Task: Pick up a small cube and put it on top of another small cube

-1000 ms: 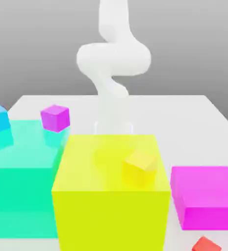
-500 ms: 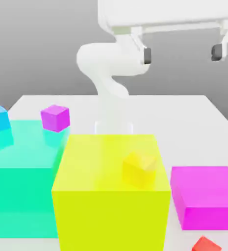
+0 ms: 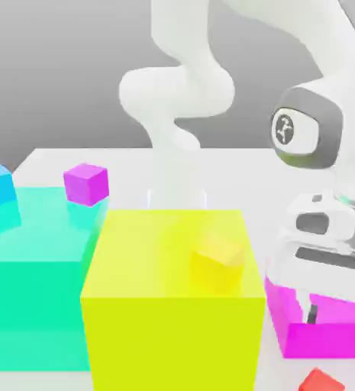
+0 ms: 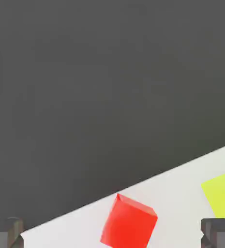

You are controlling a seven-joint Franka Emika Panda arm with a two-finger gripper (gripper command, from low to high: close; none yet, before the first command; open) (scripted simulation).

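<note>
Two-finger gripper [image 4: 112, 232]: jaws spread wide, empty, above the small plain red cube [image 4: 128, 223] by the white table's [image 4: 182, 193] edge. Risk: the cube sits skewed; an unaligned closure may nudge it off.

you get bright, even, flat render light with barely any shadows around the big yellow block [image 3: 172, 305], whose glossy top mirrors faintly, and edges everywhere look soft and slightly blurred.
</note>
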